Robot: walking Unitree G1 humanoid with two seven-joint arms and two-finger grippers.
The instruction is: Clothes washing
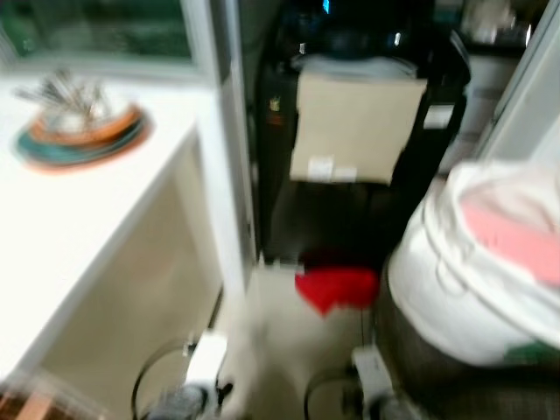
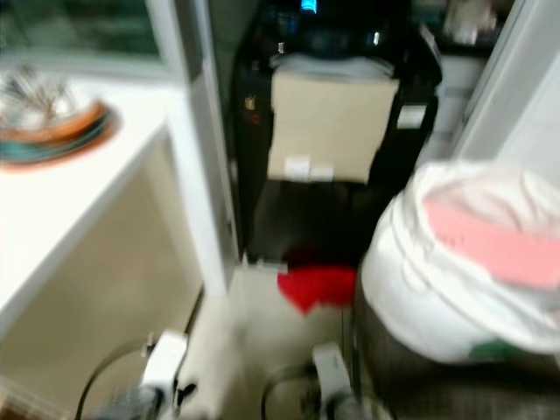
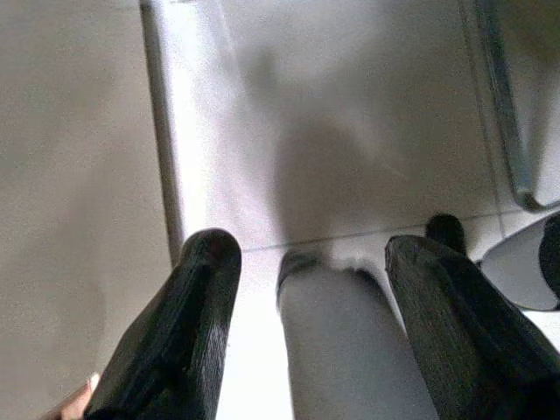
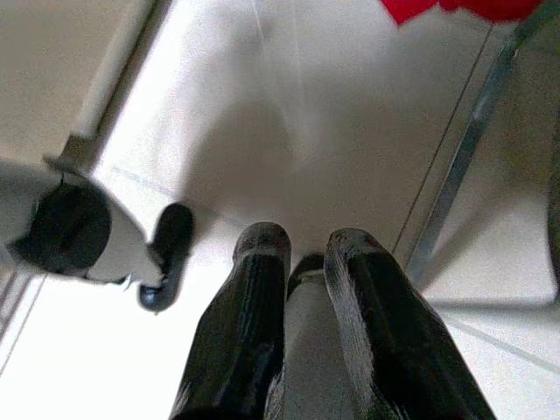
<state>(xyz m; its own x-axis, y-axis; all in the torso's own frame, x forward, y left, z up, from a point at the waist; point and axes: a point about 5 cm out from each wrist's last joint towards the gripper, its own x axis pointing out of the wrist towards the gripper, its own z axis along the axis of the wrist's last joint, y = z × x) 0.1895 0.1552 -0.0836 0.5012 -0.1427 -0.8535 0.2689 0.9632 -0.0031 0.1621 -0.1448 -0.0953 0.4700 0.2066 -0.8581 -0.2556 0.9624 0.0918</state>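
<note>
Looking down from my head camera: everything is blurred; no brand, label text or writing can be read anywhere.
Head view, washer: a black machine stands ahead in a narrow recess, a beige sheet hanging over its front with a small white label near the lower edge, its print illegible.
Head view, clothes: a red garment lies on the pale floor just before the machine; a white laundry bag with something pink on top sits to my right.
Head view, surface: a white surface on my left carries stacked orange and teal dishes.
Left wrist view: my left gripper hangs above the floor, fingers spread wide, holding nothing.
Right wrist view: my right gripper points at the floor, fingers nearly pressed together, empty; the red garment lies beyond.
</note>
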